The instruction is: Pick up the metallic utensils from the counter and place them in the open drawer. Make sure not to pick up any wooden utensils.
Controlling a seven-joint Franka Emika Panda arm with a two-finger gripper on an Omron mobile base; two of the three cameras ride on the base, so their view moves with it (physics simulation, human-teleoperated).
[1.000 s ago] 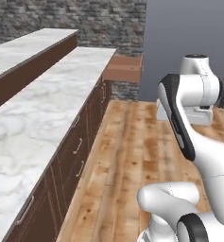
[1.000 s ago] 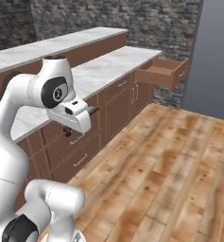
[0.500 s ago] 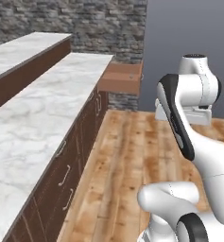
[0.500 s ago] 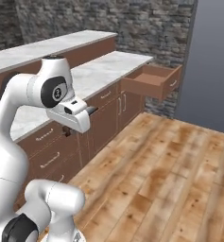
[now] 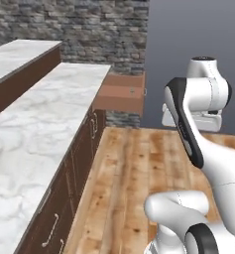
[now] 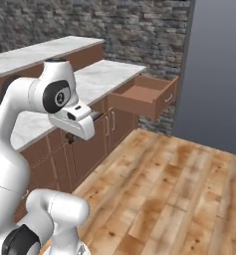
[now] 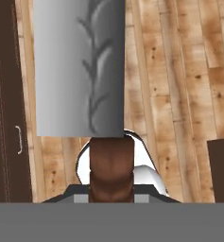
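Hand view: gripper (image 7: 112, 196) is clamped on the brown handle of a cleaver (image 7: 79, 66). I read it as a grasp, since the handle comes straight up from between the fingers. The wide grey blade, with a leaf-like pattern on its face, extends away from the hand over the wood plank floor (image 7: 179, 71). Dark cabinet fronts (image 7: 4, 118) run along the left edge of that view. A dark brown edge at lower right I can't identify.

Right base view: arm (image 6: 35, 99) is folded, with the hand hanging in front of the lower cabinets on the near stretch of the counter (image 6: 97, 79). I can't make out the fingers from here.

The open drawer (image 6: 144, 94) is pulled out at the far end of the counter, just under the marble top. Its reddish-brown inside faces up and its flat front panel points right, towards the open floor. It is well apart from the hand, further along the cabinet run.

Left base view: same drawer (image 5: 121, 94) sticks out past the counter's far right corner, with the stone wall (image 5: 89, 25) behind it. I see the marble top (image 5: 54, 119) running from near left to far.
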